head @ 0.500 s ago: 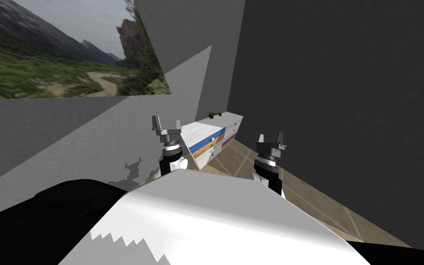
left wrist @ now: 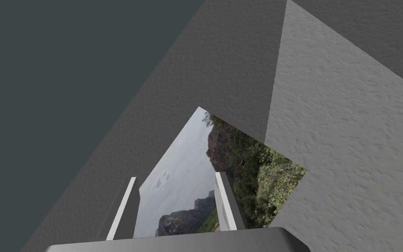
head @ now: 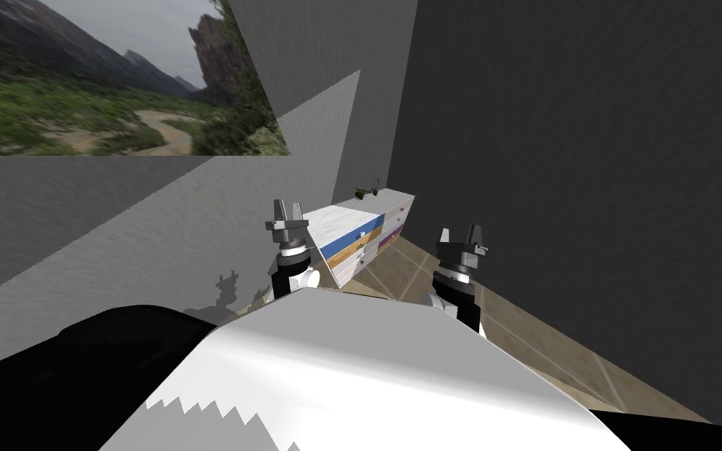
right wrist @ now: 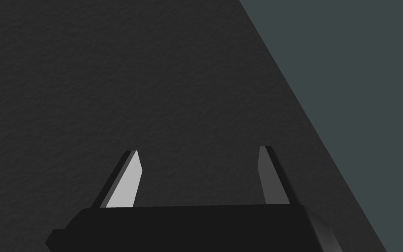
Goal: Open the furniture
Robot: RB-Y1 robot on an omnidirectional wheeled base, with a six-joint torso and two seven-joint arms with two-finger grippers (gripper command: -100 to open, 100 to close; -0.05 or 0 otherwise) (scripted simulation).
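The left hand (head: 287,205) is raised just ahead of me, its 2 fingers parted and grasping nothing. The right hand (head: 459,231) beside it is spread wider, also empty. Well beyond both, a white-topped dresser (head: 355,236) stands along the grey wall (head: 156,235). Its blue, orange and purple drawer fronts sit flush, and a small green object (head: 365,192) is on top.

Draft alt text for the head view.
A low dresser with blue, orange, purple and white drawer fronts stands in the far corner, its drawers apparently shut. The left gripper and right gripper are raised before it, both open, empty and short of it. A picture on the wall shows mountains.
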